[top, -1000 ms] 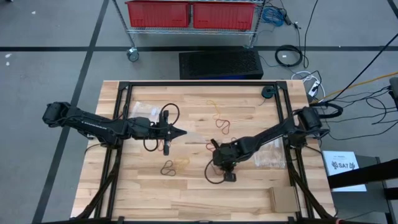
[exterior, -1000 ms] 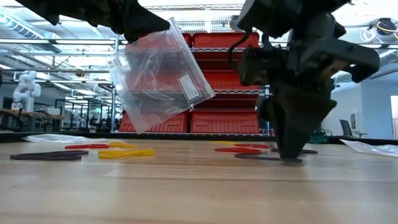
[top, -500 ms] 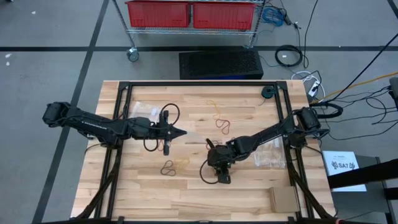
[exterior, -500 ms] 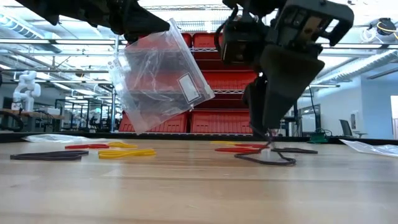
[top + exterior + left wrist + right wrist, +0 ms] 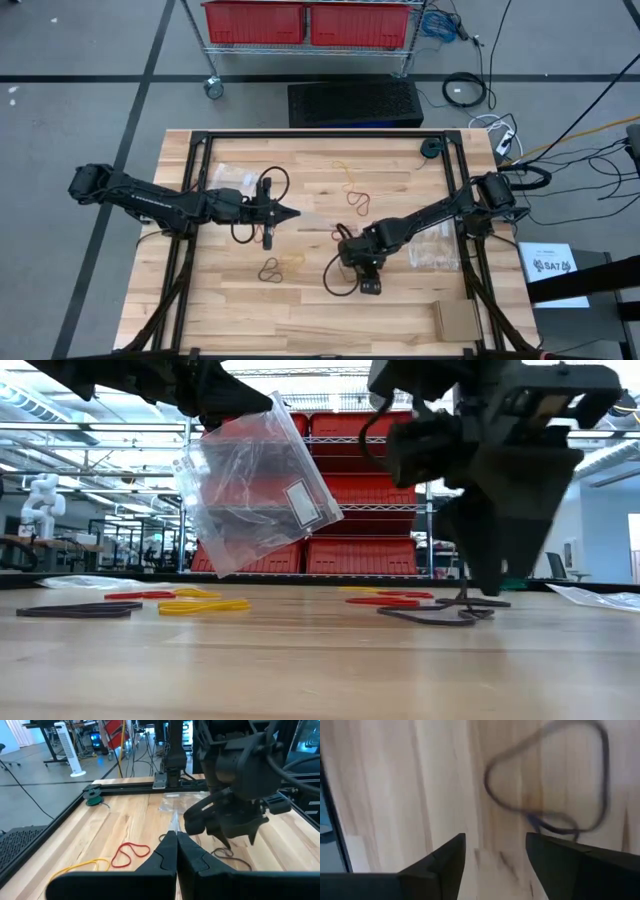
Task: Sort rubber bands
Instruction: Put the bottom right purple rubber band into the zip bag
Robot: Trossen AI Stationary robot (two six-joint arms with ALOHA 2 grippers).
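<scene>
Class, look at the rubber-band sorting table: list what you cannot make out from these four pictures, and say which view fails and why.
- Clear bag contents: low view, glare and the red bins behind hide whether bands are inside.
- Left gripper grip on the bag: high view, too small.
- Black band under the right gripper: right wrist view, blurred, so one loop or two is unclear.
- Band count near the table's far edge: high view, too thin.

A black rubber band [image 5: 555,785] lies on the table [image 5: 300,320] just ahead of the right gripper's [image 5: 495,851] spread fingers [image 5: 445,860]. A clear bag [image 5: 260,485] hangs from the left gripper's [image 5: 292,213] closed fingers, above the table.
</scene>
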